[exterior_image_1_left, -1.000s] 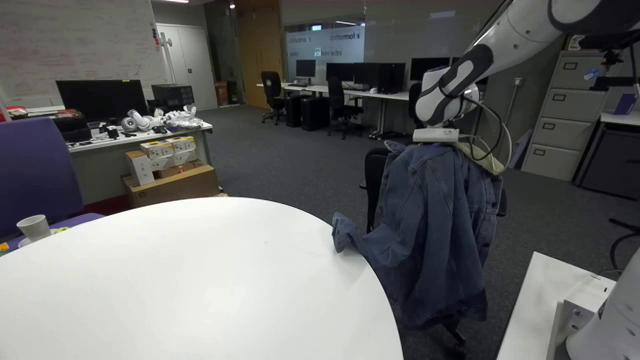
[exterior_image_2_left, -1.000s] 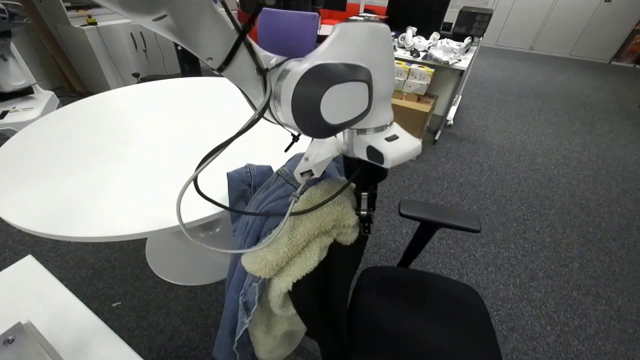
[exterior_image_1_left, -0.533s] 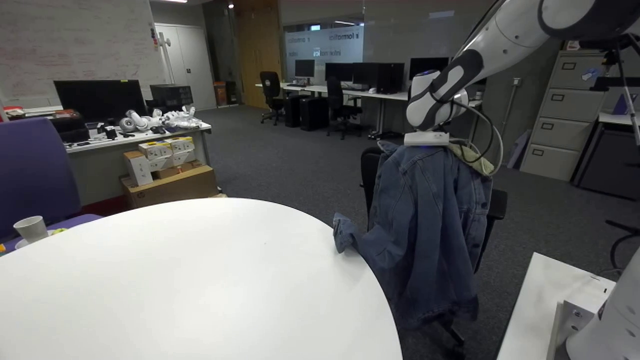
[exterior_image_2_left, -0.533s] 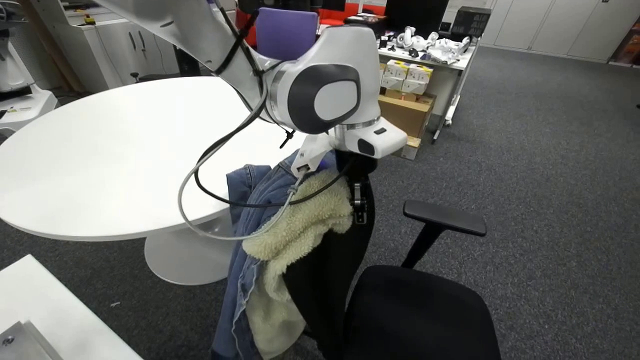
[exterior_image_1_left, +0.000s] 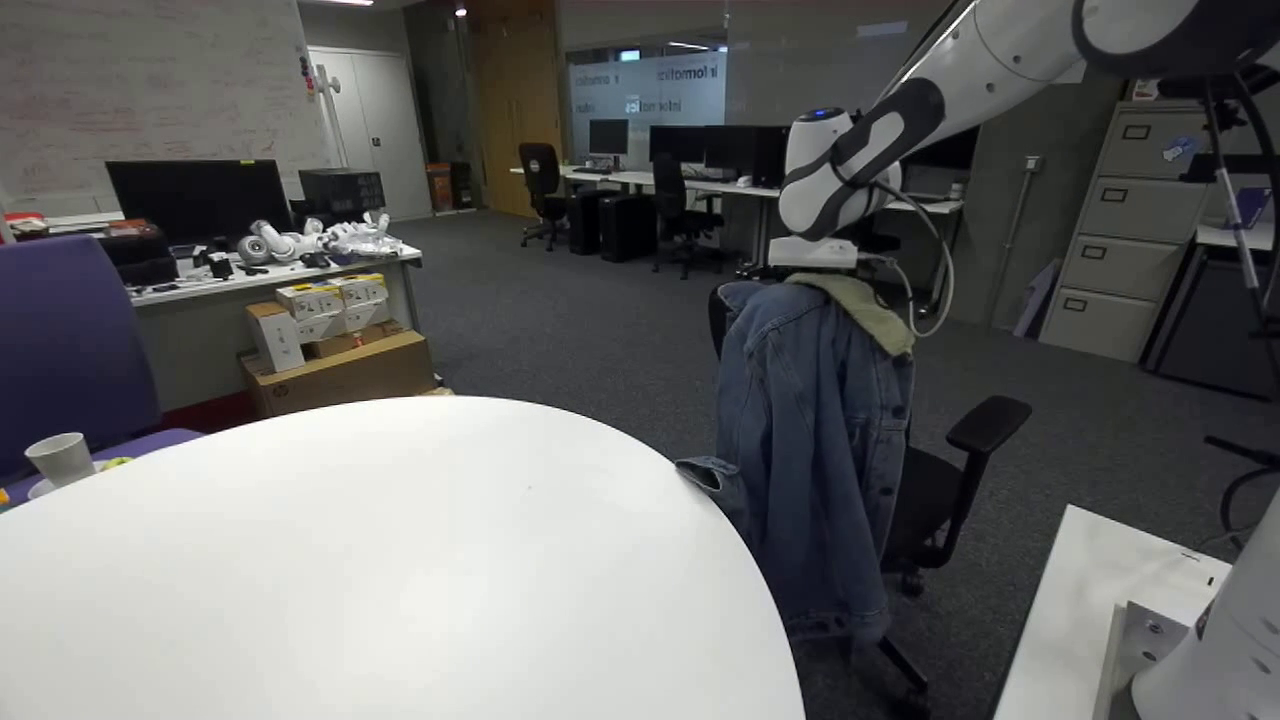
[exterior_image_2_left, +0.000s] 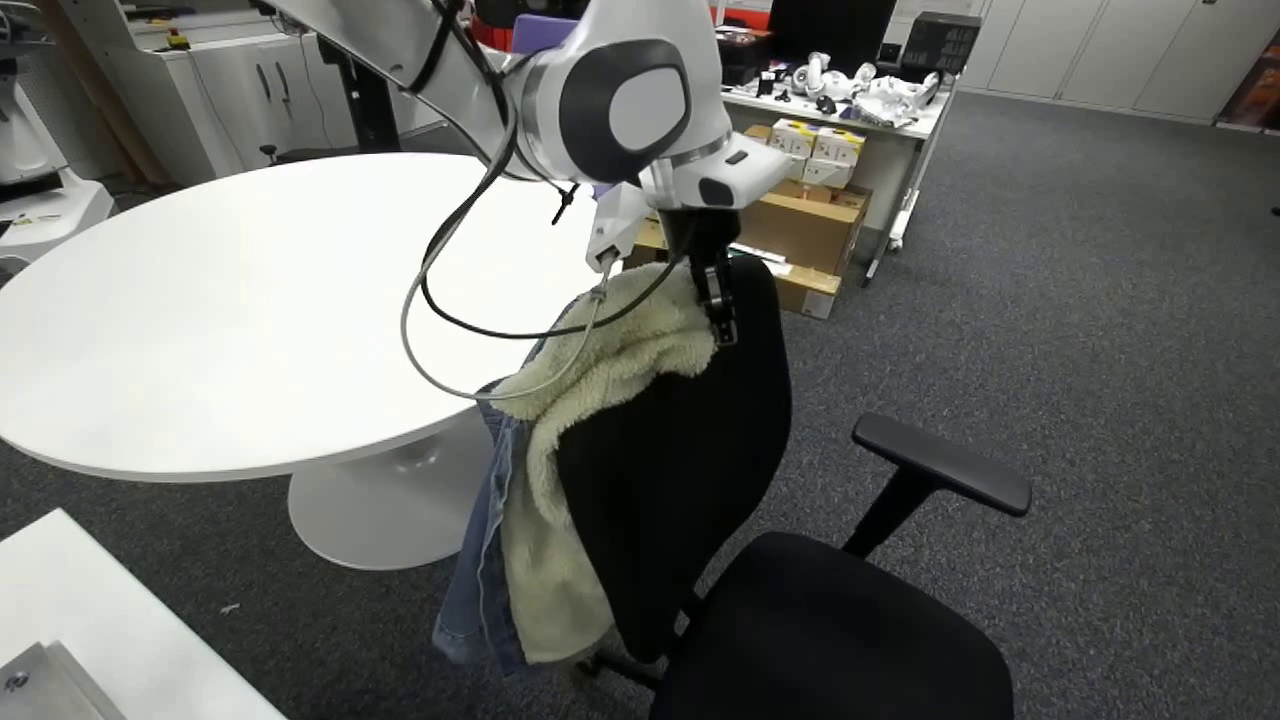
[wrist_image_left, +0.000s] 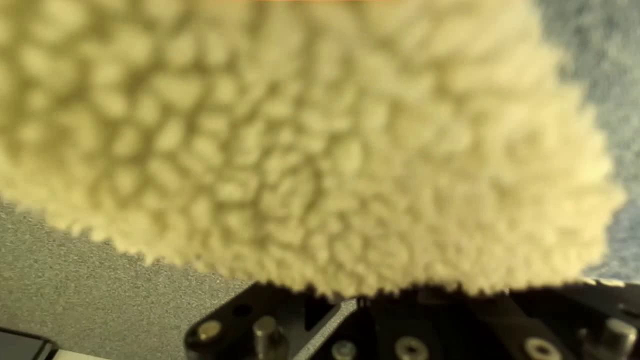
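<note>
The jacket (exterior_image_1_left: 800, 450) hangs right of centre in an exterior view, between the bench (exterior_image_1_left: 430, 560) and the backrest of the black chair (exterior_image_2_left: 690, 460). The jaws are pressed together, pinching its fleece (exterior_image_2_left: 640, 350) at the upper end; the fleece bunches right up against them. In the wrist view the fleece fills most of the frame and hides the tips, so the pinch itself cannot be seen there; the jaws' black links lie along the bottom edge, and blurred denim shows at the right.

The jacket's long axis runs close to upright where the denim side shows, with fleece and shoulders at the top, the hem at the bottom and buttons down the right edge. Where the fleece side shows, the axis slants from the jaws, just above centre of the frame, down to the hem at lower left. One sleeve (exterior_image_1_left: 715, 478) juts left, its cuff at the bench's rim. The arm (exterior_image_2_left: 640, 110) slants from the frame's upper left to above the backrest.
</note>
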